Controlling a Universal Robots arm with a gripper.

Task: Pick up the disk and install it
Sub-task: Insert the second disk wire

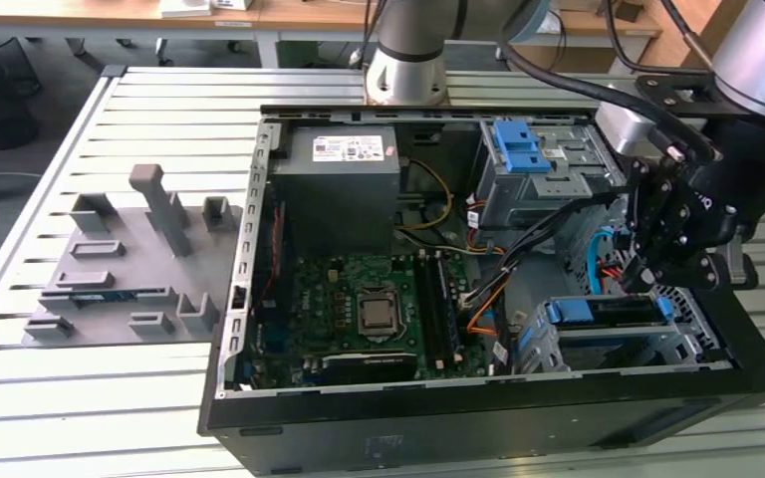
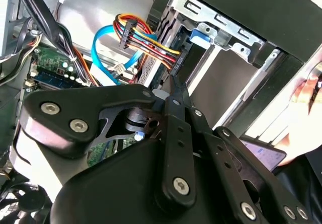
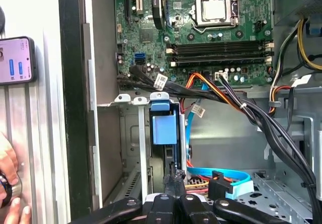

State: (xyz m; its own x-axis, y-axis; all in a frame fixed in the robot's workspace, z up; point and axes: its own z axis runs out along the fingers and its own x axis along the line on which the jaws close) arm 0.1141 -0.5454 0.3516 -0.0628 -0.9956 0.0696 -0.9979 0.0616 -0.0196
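Fingers of the gripper [image 3: 173, 181] look pressed together just above the disk [image 3: 163, 126] seated in its bay of the computer case [image 1: 489, 413]; any push should run straight down along the bay rails.

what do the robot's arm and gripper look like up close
The arm is a silver-grey tube with a pale collar at its base and black cables alongside. The gripper is matte black: flat linkage plates pinned with round silver screws, tapering to slim dark jaws in both wrist views.
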